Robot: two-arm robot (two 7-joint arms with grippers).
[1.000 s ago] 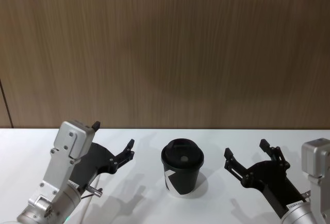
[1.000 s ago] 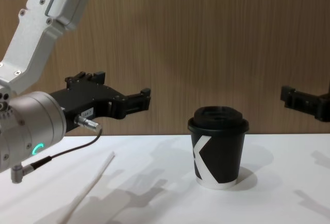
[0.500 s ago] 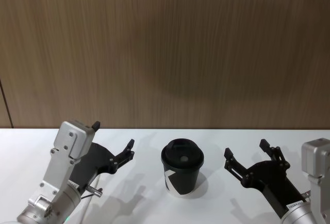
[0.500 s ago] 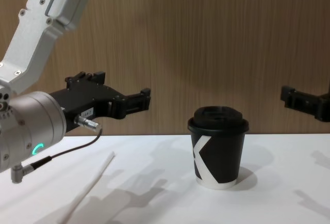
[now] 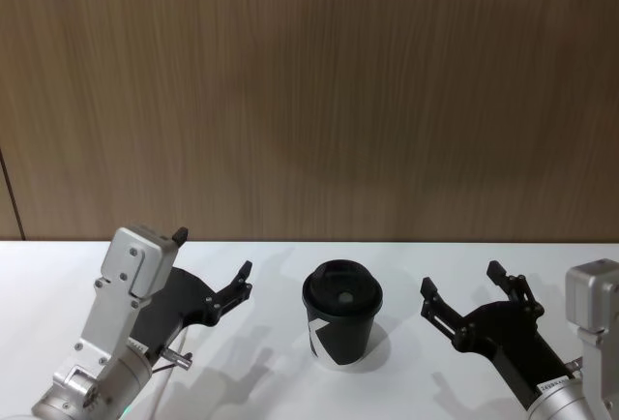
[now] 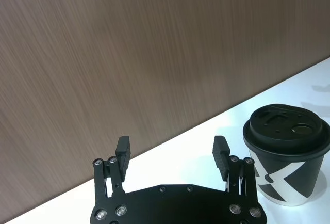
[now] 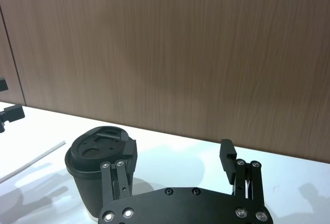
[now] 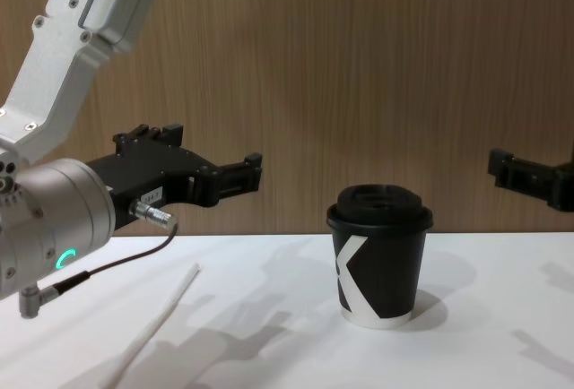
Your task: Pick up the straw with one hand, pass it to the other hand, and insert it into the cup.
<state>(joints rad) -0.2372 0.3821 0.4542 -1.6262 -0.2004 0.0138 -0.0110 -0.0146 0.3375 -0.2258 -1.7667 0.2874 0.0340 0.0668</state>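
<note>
Head view is unchanged: left gripper (image 5: 213,254) and right gripper (image 5: 460,279) hover released beside the cup (image 5: 342,315); the straw (image 8: 160,319) lies at near left.

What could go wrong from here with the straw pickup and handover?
The straw lies flat on the table, so the left pincer may scrape the top or push it away. The cup stands between that pincer and the right pincer; a handover there could knock it. The lid hole is small, so a miss may tip the cup.
</note>
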